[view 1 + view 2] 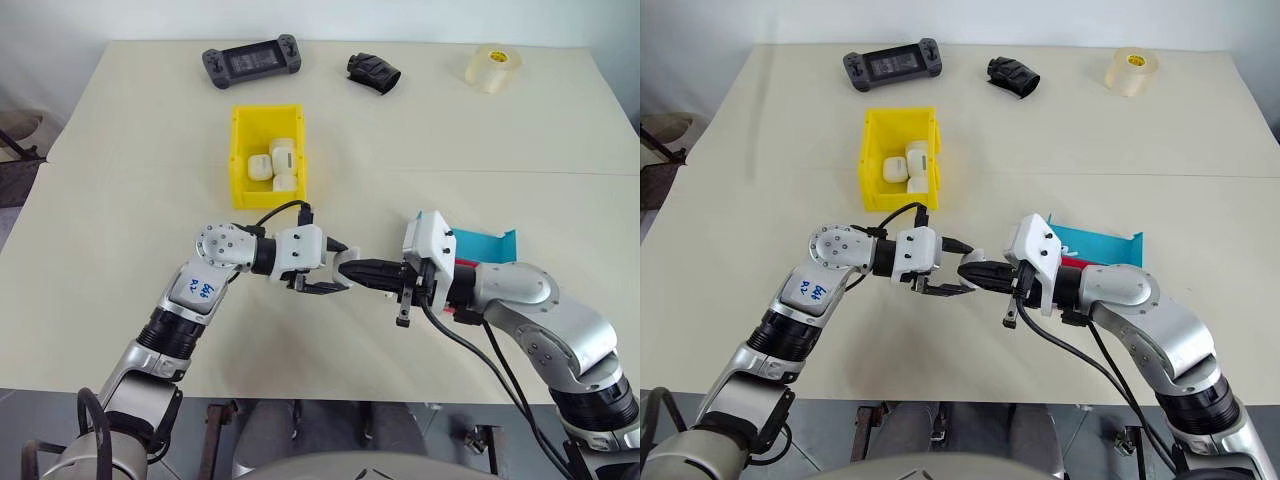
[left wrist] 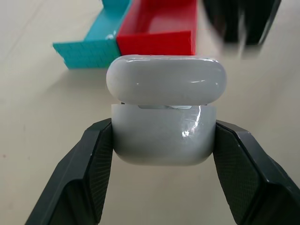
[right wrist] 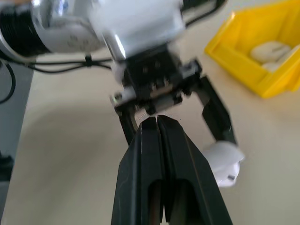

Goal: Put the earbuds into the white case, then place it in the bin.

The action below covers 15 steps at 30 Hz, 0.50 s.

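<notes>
Toward the far left of the table (image 1: 120, 180) lay a black game controller (image 1: 251, 62), and nearer stood the yellow bin (image 1: 240, 160), holding several white earbud cases (image 1: 275, 165). Before it, above bare tabletop, the left gripper (image 1: 330, 277) clamped the white case (image 2: 164, 138) by its sides, lid (image 2: 166, 79) ajar. Meeting it from the right, the right gripper (image 3: 157, 124) had its fingers pressed together, empty, their tips just beside the case. Behind that arm sat a blue tray (image 1: 485, 243) touching a red tray (image 2: 159, 28). Along the far edge lay a black glove-like object (image 1: 374, 71) and a roll of clear tape (image 1: 493, 66).
</notes>
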Tool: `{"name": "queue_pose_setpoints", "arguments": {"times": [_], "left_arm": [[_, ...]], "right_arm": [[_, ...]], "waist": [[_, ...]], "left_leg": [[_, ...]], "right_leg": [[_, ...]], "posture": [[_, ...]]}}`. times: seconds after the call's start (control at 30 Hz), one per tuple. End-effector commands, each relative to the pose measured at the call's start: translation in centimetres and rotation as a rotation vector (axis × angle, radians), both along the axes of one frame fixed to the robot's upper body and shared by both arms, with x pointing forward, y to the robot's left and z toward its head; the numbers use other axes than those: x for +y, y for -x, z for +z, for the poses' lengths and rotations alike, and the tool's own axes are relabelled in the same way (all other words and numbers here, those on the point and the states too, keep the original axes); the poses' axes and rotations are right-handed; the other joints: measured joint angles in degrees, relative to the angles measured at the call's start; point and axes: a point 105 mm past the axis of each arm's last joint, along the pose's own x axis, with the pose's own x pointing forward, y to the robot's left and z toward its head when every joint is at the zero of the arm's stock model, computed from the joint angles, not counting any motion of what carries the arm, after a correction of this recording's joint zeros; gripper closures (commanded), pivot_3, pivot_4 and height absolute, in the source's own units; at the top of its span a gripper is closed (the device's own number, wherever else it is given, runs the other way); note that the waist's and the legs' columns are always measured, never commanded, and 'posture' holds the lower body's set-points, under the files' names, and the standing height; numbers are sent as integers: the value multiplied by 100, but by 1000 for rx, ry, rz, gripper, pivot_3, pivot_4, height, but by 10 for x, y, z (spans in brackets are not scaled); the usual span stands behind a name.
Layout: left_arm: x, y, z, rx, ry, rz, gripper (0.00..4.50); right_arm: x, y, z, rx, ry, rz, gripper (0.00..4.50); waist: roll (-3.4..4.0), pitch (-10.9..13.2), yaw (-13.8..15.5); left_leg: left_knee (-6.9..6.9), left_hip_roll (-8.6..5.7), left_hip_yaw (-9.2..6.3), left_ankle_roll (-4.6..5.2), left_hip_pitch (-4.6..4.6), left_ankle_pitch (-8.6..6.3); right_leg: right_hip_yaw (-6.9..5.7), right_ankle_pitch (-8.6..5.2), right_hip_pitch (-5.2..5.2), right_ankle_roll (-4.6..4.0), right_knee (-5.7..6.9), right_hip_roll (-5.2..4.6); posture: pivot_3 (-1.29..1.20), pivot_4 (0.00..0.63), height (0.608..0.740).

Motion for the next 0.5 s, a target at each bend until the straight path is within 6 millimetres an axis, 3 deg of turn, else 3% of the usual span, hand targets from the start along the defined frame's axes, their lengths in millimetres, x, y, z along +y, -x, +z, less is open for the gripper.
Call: {"name": "queue_pose_setpoints", "arguments": {"times": [0.03, 0.27, 0.37, 0.5], "left_arm": [[-2, 2, 20, -53, 64, -10, 1707], [10, 6, 26, -28, 111, 17, 1707], [19, -2, 41, 25, 278, 135, 1707], [43, -29, 57, 28, 515, 409, 1707]], "right_arm": [[-6, 0, -1, -11, 3, -3, 4453], [-34, 1, -6, 14, -9, -65, 4453], [-47, 10, 5, 2, -144, -81, 4453], [-60, 25, 4, -28, -197, -119, 3572]], "waist": [[0, 0, -2], [-1, 1, 2], [-1, 1, 5], [-4, 2, 13]], "left_leg": [[-1, 0, 1, 0, 1, 0], [1, 2, 0, 0, 0, 0], [1, 8, -2, 0, 1, 0], [4, 10, -4, 0, 3, 0]], "right_leg": [[0, 0, 0, 0, 1, 0], [1, 0, 0, 0, 4, -2], [0, 0, 1, 0, 6, -3], [0, 1, 5, 1, 10, -5]], "posture": [[0, 150, 740], [0, 150, 740], [0, 150, 740], [0, 150, 740]]}}
